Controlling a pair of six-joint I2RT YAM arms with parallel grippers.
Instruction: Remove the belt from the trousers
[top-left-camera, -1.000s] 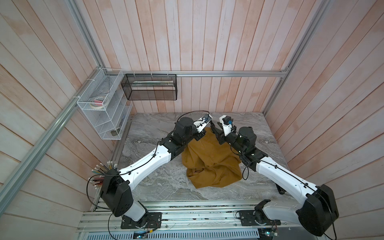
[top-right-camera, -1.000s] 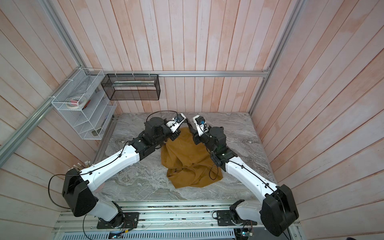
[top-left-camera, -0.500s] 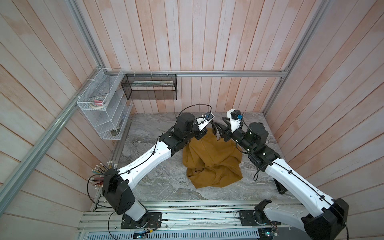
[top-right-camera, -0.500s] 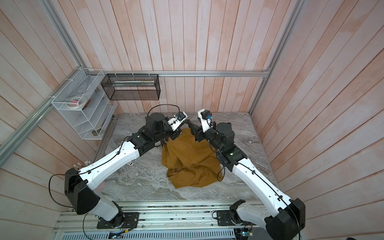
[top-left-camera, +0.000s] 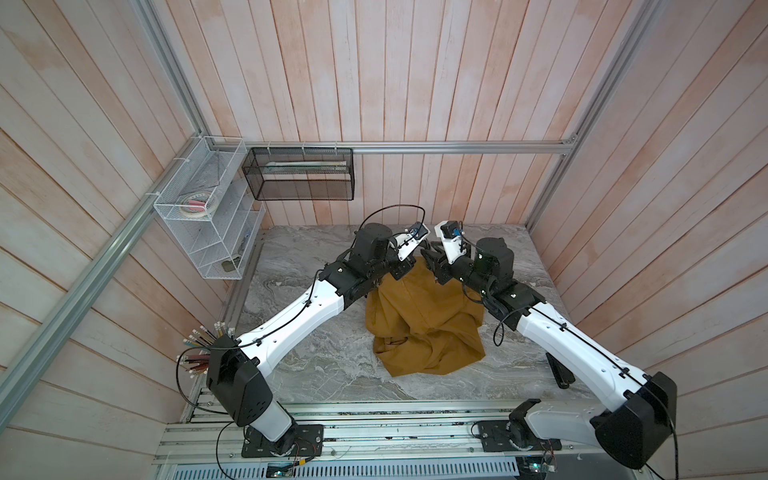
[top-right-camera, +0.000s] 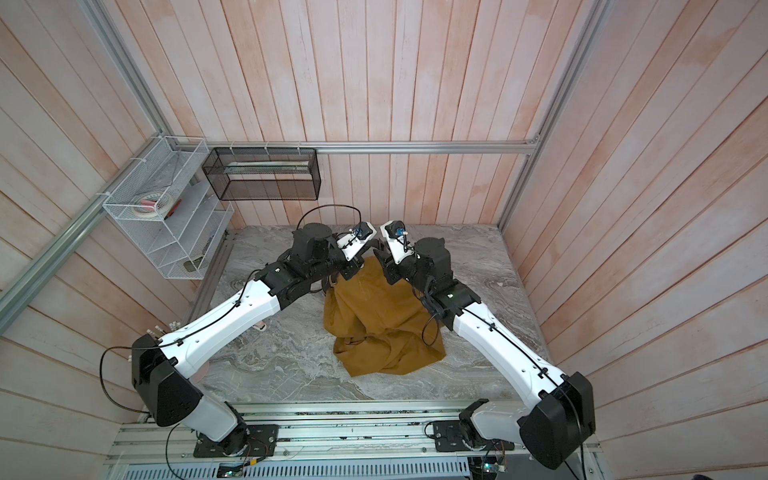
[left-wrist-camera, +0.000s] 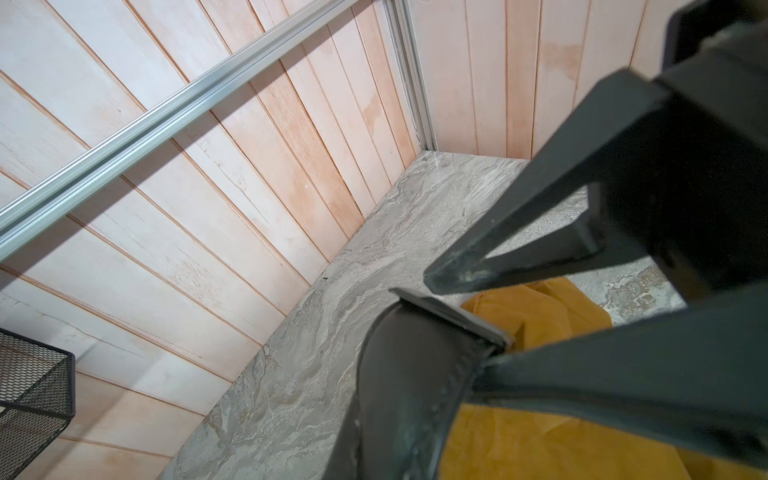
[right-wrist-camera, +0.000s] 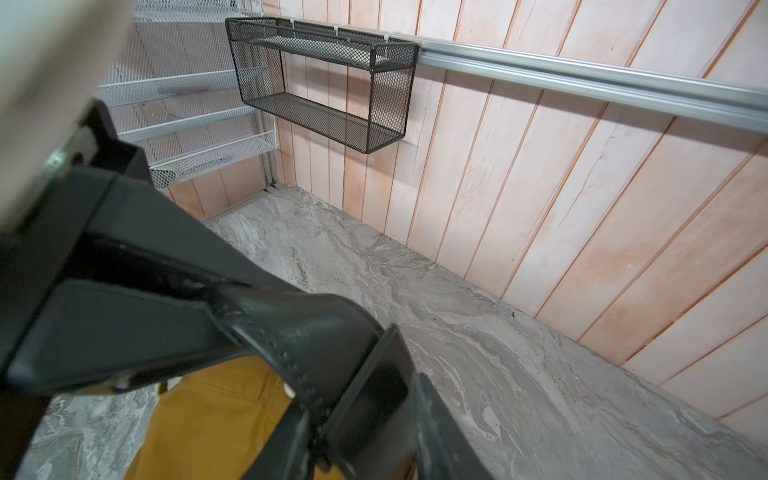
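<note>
Mostly hidden in top views, belt (right-wrist-camera: 316, 328) — trousers (top-left-camera: 424, 324) waist behind arms.

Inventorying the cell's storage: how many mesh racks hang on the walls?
2. The white wire rack hangs on the side wall by the corner. The black mesh basket hangs beside it, on the back wall under the metal rail. No others show, though the arms may hide low spots.
</note>
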